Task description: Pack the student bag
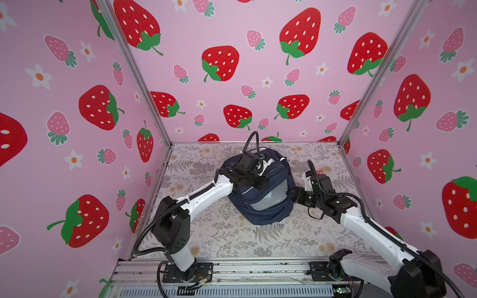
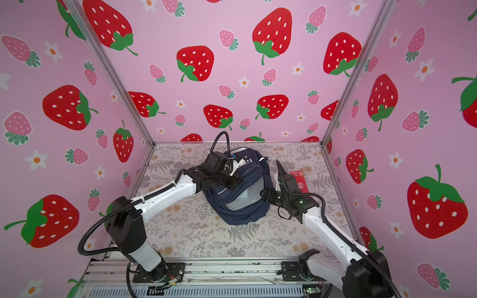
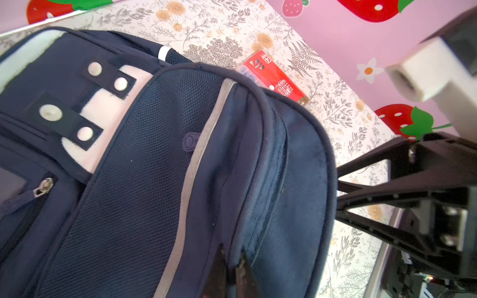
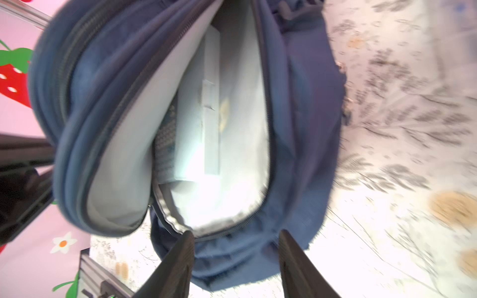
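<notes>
The student bag (image 1: 260, 214) (image 2: 240, 216), navy blue, lies in the middle of the table with its main pocket unzipped and its grey lining showing. A pale flat box (image 4: 198, 129) sits inside that pocket. My left gripper (image 3: 232, 251) (image 1: 260, 180) rests on the bag's upper flap (image 3: 154, 180), its fingers close together around a fold of fabric by the zip. The white patch with black squares (image 3: 103, 111) lies beside it. My right gripper (image 4: 236, 236) (image 1: 294, 194) is open at the bag's right side, its fingers apart and empty just short of the rim (image 4: 296, 129) of the open pocket.
A red packet (image 2: 299, 180) (image 3: 273, 77) lies on the floral table beyond the bag's right side, close behind the right wrist. Pink strawberry walls (image 1: 232, 77) close in the back and both sides. A metal rail (image 1: 232, 271) runs along the front edge.
</notes>
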`<state>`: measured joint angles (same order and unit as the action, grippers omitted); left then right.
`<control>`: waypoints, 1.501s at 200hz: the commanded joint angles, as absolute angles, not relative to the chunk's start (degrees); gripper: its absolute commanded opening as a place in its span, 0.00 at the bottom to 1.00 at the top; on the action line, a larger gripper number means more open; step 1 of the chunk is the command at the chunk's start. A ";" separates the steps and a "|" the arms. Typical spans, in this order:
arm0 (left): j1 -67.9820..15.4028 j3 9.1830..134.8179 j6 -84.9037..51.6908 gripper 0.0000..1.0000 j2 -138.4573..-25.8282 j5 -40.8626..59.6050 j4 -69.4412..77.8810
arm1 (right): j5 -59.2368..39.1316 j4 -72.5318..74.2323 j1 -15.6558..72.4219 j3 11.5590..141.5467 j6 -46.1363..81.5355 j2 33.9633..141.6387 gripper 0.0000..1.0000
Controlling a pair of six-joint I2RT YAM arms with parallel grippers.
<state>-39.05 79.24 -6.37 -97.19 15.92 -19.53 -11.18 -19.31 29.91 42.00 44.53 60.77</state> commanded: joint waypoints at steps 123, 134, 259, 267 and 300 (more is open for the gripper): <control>-38.27 71.35 -15.10 0.50 -76.07 -2.86 -19.78 | -0.60 -23.73 44.84 42.24 48.91 52.65 0.53; -37.95 68.81 -16.42 0.48 -72.84 -5.07 -21.26 | 0.41 -23.29 46.92 42.19 49.26 52.73 0.53; -26.50 50.12 -45.48 0.61 -76.67 17.90 -16.44 | 3.56 -15.21 55.46 45.86 44.10 68.54 0.52; -26.44 50.64 -46.42 0.59 -78.00 18.02 -16.16 | 3.86 -14.89 55.54 46.10 43.40 69.26 0.52; -26.43 52.11 -48.65 0.54 -82.82 18.48 -16.08 | 2.86 -13.68 55.46 47.63 40.52 71.79 0.51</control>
<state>-26.57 49.84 -44.51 -80.60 16.95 -17.85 2.55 -15.46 55.11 45.25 43.59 70.39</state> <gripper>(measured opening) 0.544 0.523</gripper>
